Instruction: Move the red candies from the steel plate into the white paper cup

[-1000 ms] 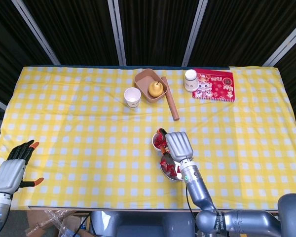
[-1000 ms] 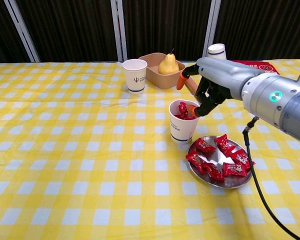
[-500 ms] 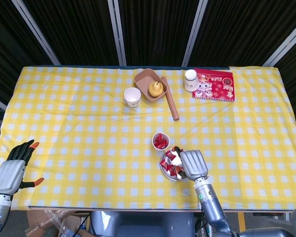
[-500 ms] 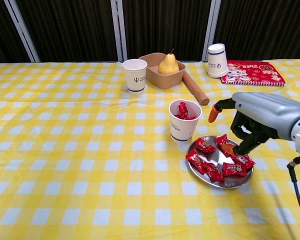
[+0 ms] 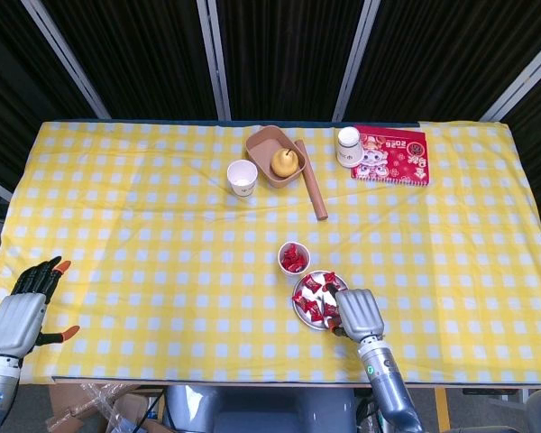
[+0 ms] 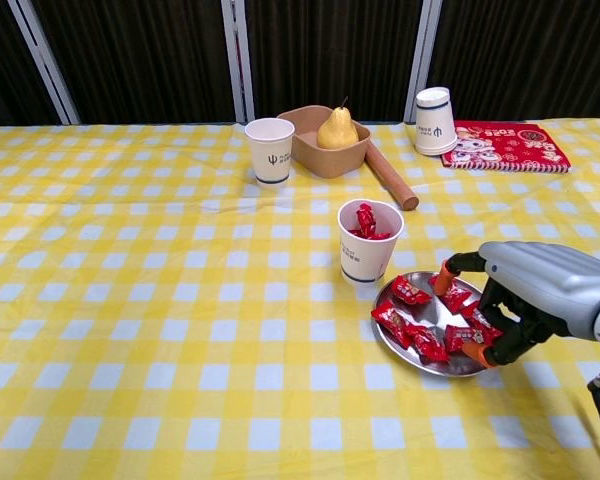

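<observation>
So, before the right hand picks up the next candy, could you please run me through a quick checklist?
1. Right hand over the steel plate: ok, its fingers reach down among the candies.
2. Candy already held: cannot tell, the fingers hide what is under them.
3. Red candies left on the plate: ok, several remain.
4. White paper cup upright beside the plate: ok, it holds some candies, with room left.
5. Path from plate to cup: ok, nothing stands between them.
6. Left hand out of the way: ok, open at the table's near left edge.
</observation>
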Robot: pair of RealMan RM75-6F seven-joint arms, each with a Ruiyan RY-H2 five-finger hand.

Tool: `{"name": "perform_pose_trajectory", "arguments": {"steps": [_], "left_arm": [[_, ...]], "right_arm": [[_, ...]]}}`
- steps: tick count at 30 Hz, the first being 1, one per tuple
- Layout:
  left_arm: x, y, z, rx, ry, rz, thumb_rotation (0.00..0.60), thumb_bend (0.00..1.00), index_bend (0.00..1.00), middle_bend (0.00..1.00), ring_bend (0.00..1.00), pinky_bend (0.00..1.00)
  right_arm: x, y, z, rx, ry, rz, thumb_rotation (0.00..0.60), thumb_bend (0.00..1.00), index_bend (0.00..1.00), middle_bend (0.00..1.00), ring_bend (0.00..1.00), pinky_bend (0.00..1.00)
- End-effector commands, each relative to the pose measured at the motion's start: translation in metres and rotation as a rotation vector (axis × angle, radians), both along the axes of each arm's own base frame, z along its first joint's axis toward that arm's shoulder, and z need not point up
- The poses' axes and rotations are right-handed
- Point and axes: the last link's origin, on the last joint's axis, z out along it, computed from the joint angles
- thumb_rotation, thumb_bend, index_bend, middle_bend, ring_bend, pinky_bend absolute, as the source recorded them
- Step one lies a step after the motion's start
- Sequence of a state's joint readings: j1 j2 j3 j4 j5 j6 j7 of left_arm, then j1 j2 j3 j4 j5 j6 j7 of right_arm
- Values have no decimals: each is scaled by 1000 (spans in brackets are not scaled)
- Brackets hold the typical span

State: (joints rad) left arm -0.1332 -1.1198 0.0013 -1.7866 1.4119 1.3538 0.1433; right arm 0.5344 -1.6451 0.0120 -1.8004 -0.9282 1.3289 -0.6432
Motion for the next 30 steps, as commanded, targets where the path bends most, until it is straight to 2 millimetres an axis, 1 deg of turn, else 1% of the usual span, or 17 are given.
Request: {"name": "perform_pose_trajectory", "arguments": {"steps": [1,3,7,12,15,17,19,22,26,30], "left_arm": [[0,0,0,1,0,1,600,0,0,0,0,0],[0,0,0,0,0,1,600,0,0,0,0,0],[0,0,0,-1,-1,1,600,0,0,0,0,0],[0,1,0,-1,-1,2,600,0,0,0,0,0],[-1,1,0,-1,0,3,600,0,0,0,0,0],[-1,1,0,-2,0,4,600,0,0,0,0,0],[-1,1,0,-2,-1,5,600,0,0,0,0,0],[-1,1,0,-2,-1,5,600,0,0,0,0,0],[0,1,0,-2,-2,3,600,0,0,0,0,0],[0,0,0,0,-3,1,600,0,0,0,0,0]], "right_arm": [[-4,-1,-5,6,0,-16,600,362,306,872,968,1000],[-6,-2,-7,8,1,-22,600,362,316,872,968,1000],[-10,-5,-12,10,0,-35,600,361,375,872,967,1000],[-15,-8,-16,12,-1,-49,600,361,418,872,967,1000],[-18,-9,-18,15,2,-59,600,363,480,872,968,1000],[-19,-9,-19,18,-4,-67,600,392,512,872,967,1000],[-19,-9,-20,20,-7,-68,600,452,534,872,967,1000],[-17,-9,-19,18,-22,-64,600,509,550,872,968,1000],[-13,-9,-14,6,-44,-49,600,519,555,872,967,1000],[-5,-10,-4,-10,-64,-22,600,519,555,872,968,1000]]}}
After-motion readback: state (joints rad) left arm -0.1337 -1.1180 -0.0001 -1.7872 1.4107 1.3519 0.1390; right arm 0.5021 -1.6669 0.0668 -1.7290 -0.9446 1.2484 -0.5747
